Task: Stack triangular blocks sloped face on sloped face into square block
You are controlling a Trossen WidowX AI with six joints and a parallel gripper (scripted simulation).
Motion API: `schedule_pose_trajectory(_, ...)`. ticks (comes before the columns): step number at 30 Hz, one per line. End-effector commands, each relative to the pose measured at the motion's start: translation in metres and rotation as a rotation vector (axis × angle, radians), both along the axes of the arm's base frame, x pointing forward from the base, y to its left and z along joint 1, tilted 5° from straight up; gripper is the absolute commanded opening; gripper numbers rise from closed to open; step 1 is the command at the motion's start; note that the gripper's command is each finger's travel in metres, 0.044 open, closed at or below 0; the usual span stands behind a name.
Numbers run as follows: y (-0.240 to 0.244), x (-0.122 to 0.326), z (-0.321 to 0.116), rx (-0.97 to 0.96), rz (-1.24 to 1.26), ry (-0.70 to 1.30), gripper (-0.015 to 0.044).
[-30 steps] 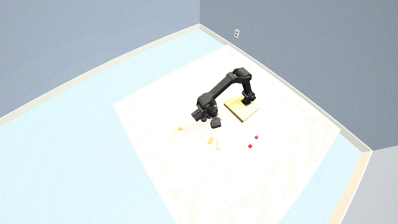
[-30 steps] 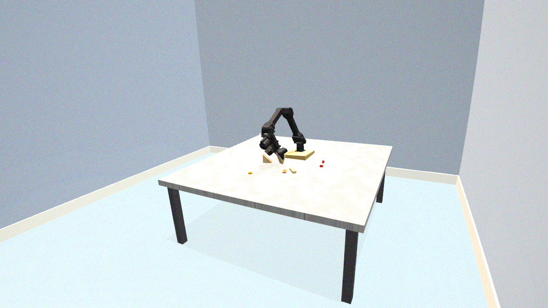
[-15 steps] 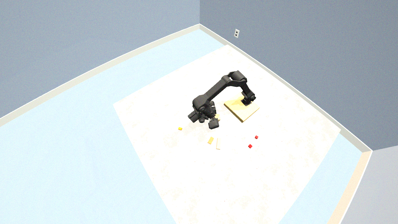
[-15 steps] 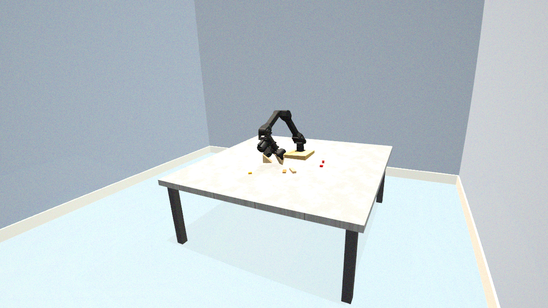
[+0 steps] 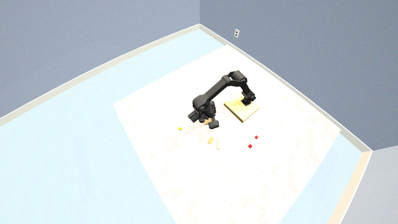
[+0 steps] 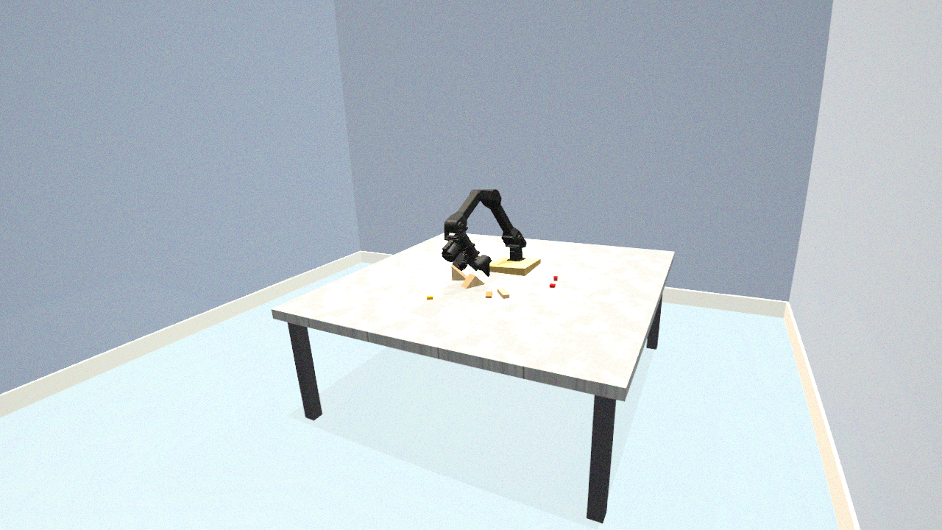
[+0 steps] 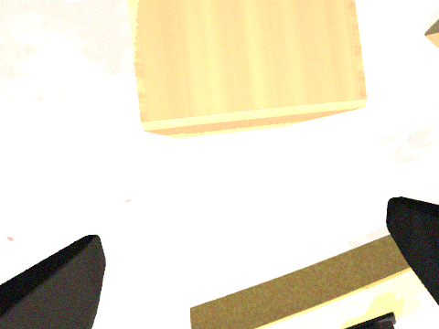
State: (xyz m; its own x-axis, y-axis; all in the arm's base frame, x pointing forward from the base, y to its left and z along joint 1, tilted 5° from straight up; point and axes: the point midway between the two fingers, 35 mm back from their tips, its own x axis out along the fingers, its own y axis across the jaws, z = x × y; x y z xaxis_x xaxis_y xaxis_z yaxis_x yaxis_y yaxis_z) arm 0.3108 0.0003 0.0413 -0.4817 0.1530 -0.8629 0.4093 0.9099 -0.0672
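Two wooden wedges on the table, not yet joined into a square block. Nearer wedge [image 5: 206, 121] [image 6: 471, 282] [image 7: 249, 64] just ahead of the gripper [image 5: 212, 114] [image 6: 474, 266] [image 7: 248, 230], on the side away from the yellow board [image 5: 242, 118] [image 6: 516, 269] [image 7: 293, 285] under the arm; near edge short of the fingertips in the wrist view, roughly centred between them. Fingers spread wide, with nothing between. Visible long edges running forward, up that view, near enough in line with the reach; far end out of frame. Other wedge [image 6: 455, 273] [image 7: 433, 38] off to the upper right there, a strip of table between the two; hidden under the arm from above.

Only one arm, so no choice of hand. Probably a regrasp to come: forward along those edges, one finger down each side, without nudging. Hard to tell which face of the nearer wedge is down; worth settling before closing, since the slope must end up face-down on the other slope. Main risk: a fingertip catching the near edge, or a later bump against the other wedge.
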Motion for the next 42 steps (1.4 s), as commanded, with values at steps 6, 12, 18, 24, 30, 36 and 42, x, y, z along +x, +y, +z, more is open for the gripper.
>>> schedule_pose_trajectory(6, 0.004, -0.001, 0.080, -0.018, -0.042, -0.208, 0.0440)
schedule_pose_trajectory(12, 0.006, -0.005, 0.101, -0.019, -0.051, -0.267, 0.0440)
schedule_pose_trajectory(18, 0.011, -0.009, 0.087, 0.023, 0.489, -0.425, 0.0440)
schedule_pose_trajectory(24, 0.020, -0.017, 0.069, 0.034, 1.205, -0.519, 0.0440)
schedule_pose_trajectory(30, 0.027, -0.028, 0.051, -0.001, 1.900, -0.477, 0.0440)
schedule_pose_trajectory(36, 0.030, -0.038, 0.042, -0.109, 2.462, -0.274, 0.0440)
schedule_pose_trajectory(42, 0.029, -0.046, 0.038, -0.196, 2.822, -0.011, 0.0440)
